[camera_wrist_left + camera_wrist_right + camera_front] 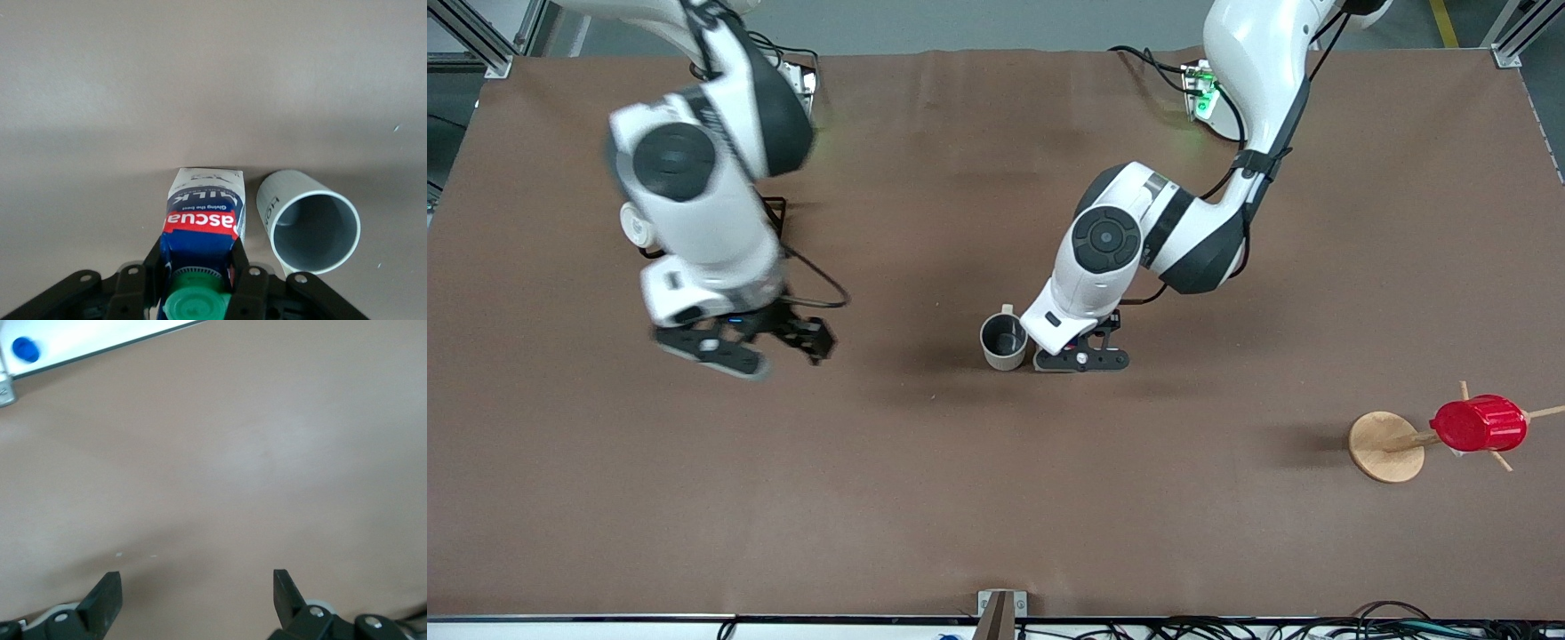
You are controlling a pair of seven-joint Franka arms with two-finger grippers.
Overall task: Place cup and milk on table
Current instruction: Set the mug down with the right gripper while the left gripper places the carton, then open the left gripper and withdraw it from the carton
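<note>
A wooden stand [1385, 446] with a red cup [1479, 423] sits nearest the worktop's [996, 498] front edge. Mid-worktop, the left gripper [1081, 359] clamps the milk [203, 223], just beside the cup [1004, 341]. The right gripper [747, 349] hangs wide open, empty.

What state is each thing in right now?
cup: upright on the table, empty
milk: capped, beside cup
left gripper: shut on milk
right gripper: open, empty, over bare table
red cup: hung sideways on wooden rack
</note>
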